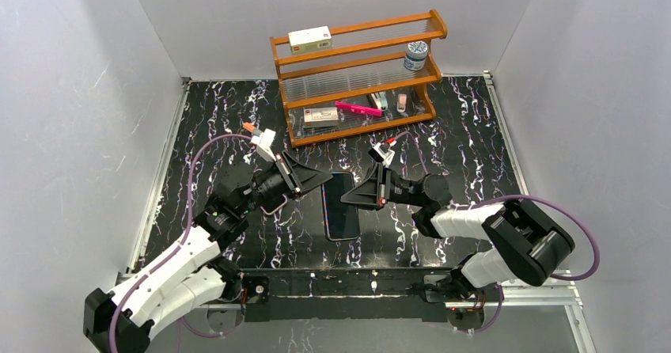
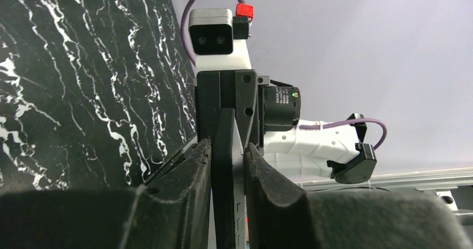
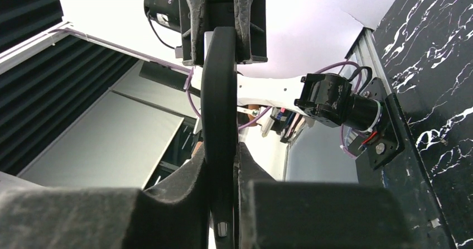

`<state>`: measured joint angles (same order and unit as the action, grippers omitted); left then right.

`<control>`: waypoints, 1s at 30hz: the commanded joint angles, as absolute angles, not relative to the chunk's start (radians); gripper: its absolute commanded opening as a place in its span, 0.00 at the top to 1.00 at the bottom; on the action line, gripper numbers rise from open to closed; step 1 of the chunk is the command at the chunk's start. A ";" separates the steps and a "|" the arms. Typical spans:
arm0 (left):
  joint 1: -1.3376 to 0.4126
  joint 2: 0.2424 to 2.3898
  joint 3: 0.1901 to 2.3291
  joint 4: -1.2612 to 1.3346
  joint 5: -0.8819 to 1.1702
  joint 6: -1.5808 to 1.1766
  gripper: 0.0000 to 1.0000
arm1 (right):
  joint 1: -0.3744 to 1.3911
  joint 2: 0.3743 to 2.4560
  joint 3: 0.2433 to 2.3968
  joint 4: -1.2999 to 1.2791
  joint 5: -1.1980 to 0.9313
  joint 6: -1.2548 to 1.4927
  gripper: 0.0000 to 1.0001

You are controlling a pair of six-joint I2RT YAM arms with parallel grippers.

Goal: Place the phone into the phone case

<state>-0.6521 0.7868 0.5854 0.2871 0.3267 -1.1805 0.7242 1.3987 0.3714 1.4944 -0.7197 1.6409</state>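
The phone (image 1: pixel 341 210) is held glossy dark screen up above the table's middle, long side running away from me. Its far end sits between both grippers. My left gripper (image 1: pixel 316 180) grips it from the left and my right gripper (image 1: pixel 356 195) from the right. In the left wrist view my left gripper (image 2: pixel 227 145) is shut on the matte black phone case (image 2: pixel 222 159) and the phone's pale rim with buttons (image 2: pixel 239 218), pressed together. In the right wrist view my right gripper (image 3: pixel 220 148) is shut on the case's rounded black edge (image 3: pixel 218 92).
A wooden three-shelf rack (image 1: pixel 360 76) stands at the back with small boxes, a jar and a pink pen. Grey walls close the left, back and right. A metal rail runs along the table's near edge (image 1: pixel 372 278).
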 commanded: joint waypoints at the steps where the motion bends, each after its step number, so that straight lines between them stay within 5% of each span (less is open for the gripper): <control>1: -0.650 0.777 0.634 0.165 0.298 -1.099 0.87 | 0.729 1.409 0.408 1.641 -0.679 1.661 0.92; 4: -0.650 0.764 0.625 0.209 0.338 -1.126 0.53 | 0.728 1.434 0.405 1.736 -0.649 1.719 0.94; 7: -0.650 0.730 0.595 0.260 0.351 -1.149 0.38 | 0.727 1.465 0.412 1.818 -0.629 1.771 0.95; 20: -0.650 0.734 0.479 0.475 0.353 -1.255 0.35 | 0.728 1.422 0.427 1.823 -0.635 1.805 0.95; 23: -0.650 0.737 0.465 0.507 0.362 -1.275 0.41 | 0.727 1.410 0.426 1.823 -0.628 1.805 0.95; 27: -0.650 0.750 0.428 0.569 0.372 -1.313 0.79 | 0.727 1.413 0.434 1.821 -0.645 1.809 0.92; 30: -0.650 0.765 0.432 0.533 0.380 -1.292 0.98 | 0.728 1.421 0.435 1.812 -0.657 1.801 0.81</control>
